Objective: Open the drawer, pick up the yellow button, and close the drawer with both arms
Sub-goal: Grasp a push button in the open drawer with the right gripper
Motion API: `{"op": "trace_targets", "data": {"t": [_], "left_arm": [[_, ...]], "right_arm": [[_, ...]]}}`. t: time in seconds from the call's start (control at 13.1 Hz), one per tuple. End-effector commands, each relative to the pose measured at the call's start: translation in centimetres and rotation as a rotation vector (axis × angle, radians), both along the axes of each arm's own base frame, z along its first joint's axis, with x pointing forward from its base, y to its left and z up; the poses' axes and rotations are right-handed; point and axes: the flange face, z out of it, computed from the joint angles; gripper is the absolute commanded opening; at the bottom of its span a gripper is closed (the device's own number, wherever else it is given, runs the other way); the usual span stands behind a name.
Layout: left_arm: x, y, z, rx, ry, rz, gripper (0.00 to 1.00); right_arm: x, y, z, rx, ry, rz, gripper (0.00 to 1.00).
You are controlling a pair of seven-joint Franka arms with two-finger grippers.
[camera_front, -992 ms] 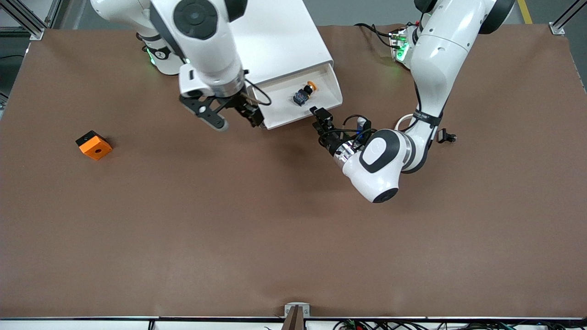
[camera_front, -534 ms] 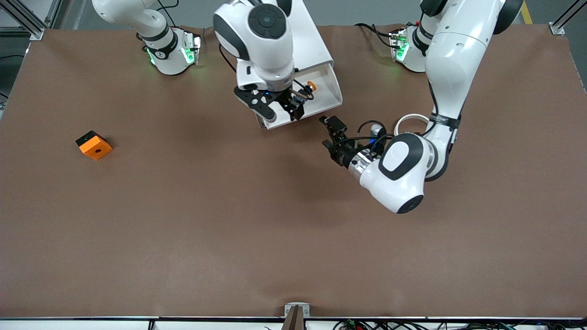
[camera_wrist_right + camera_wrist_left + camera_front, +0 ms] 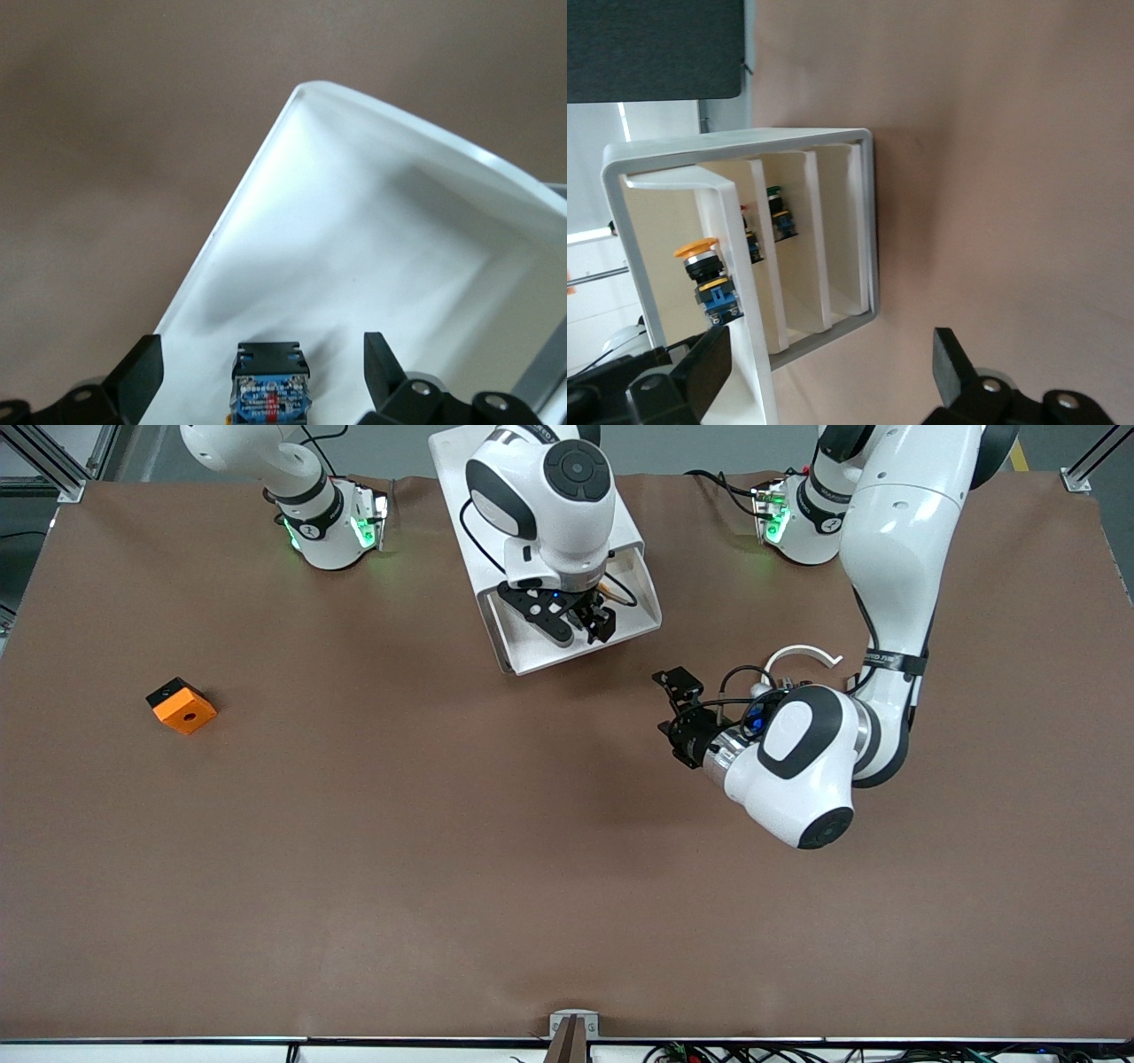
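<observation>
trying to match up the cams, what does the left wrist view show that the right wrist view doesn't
Only the left wrist view: the cabinet's front with its lower slots, another button with a green cap inside, the button's orange cap, and the open left gripper over bare table.

Only the right wrist view: the open drawer's white floor from above, with the open right gripper straddling the button's body.

Both: the open drawer, the button and brown table.

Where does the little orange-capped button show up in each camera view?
Front view: button hidden under the right gripper over the open drawer.
Left wrist view: button lying in the pulled-out drawer.
Right wrist view: button between the open fingers, on the drawer floor.
Shared landmark: the white drawer.
</observation>
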Motion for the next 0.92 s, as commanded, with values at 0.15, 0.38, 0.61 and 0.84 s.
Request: {"op": "trace_targets", "data": {"t": [0.15,0.38,0.61,0.84], "left_arm": [[1.6,2.7,2.2,-0.043,-0.127,-0.053,1.00],[1.4,3.3,3.3,0.030,-0.194,-0.135,1.00],[0.6,2.6,4.4,0.094,-0.245,-0.222,1.00],[0.6,3.0,6.2,0.043,-0.300,-0.277,1.00]], "right_arm": [[-0.3,1.2,-0.8,0.005,-0.006,-0.024,1.00],[-0.4,1.4,-1.5,0.000,-0.001,-0.022,1.00],[-0.5,1.4,-1.6,-0.003,0.002,-0.014,1.00],[-0.6,1.4,-1.6,-0.007,0.006,-0.003,1.00]]}}
